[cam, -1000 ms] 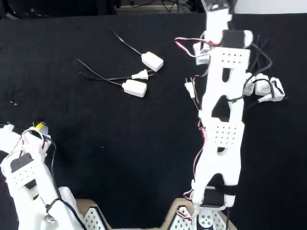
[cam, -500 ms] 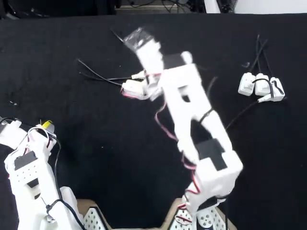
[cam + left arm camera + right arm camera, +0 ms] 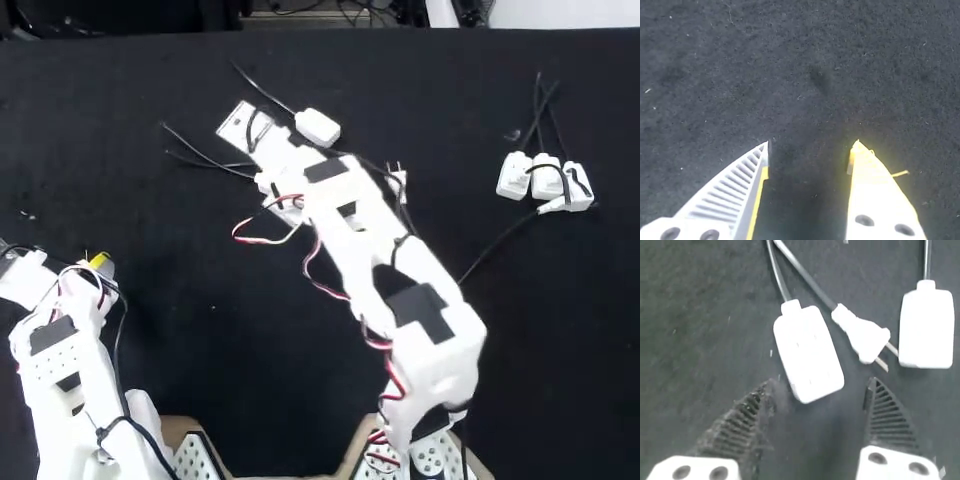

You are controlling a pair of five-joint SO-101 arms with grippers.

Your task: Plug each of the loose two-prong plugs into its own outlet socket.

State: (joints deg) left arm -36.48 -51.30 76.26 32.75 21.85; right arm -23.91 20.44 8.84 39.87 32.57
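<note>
As the right gripper [image 3: 818, 381] gapes above a socket [image 3: 807, 352], a plug [image 3: 862, 340] lies beside.

High view: fixed overhead, looks down from far on the whole table [image 3: 150, 330]. Left wrist view: close above bare cloth just ahead of left gripper [image 3: 810, 150]. Right wrist view: close, looks past right gripper [image 3: 818, 390] at sockets [image 3: 807, 352] and plug [image 3: 862, 337] just ahead. High view shares these sockets.

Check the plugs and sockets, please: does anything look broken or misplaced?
Nothing stands out, and no damage shows. One loose plug lies unplugged between a first socket and a second socket. The open right claw hovers over the first socket.
</note>
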